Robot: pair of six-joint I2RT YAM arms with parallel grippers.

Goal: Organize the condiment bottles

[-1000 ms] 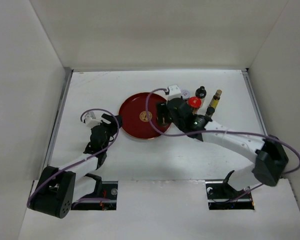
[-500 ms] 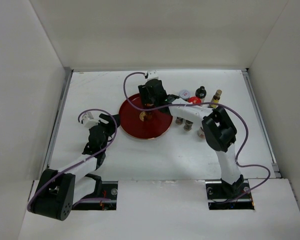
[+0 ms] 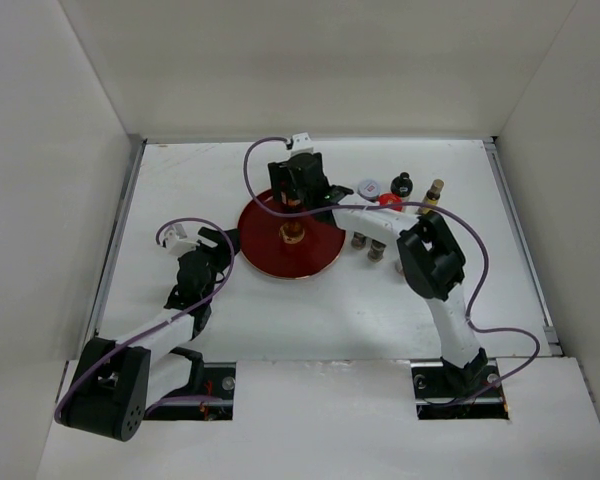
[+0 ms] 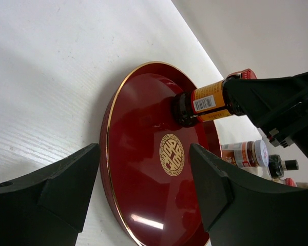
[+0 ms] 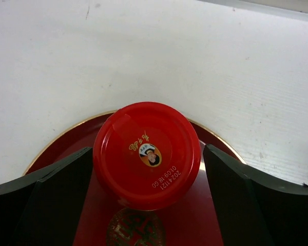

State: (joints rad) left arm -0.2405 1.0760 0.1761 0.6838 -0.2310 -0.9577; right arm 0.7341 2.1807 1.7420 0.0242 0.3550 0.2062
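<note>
A red-capped amber jar stands on the far part of the round red tray; it also shows in the left wrist view. My right gripper is over it, jaws nearly fully open around the cap and still opening. My left gripper is open and empty at the tray's left rim. The other condiment bottles stand right of the tray: a lilac-lidded one, a red-capped one, a black-capped one, a slim yellow one and two small ones.
The right arm arches over the bottle group and hides part of it. White walls close the table at the back and both sides. A gold emblem marks the tray's centre.
My right gripper has swung from the tray's right edge to over its far part, bringing the red-capped jar, which now stands on the tray. The left arm has barely moved.
</note>
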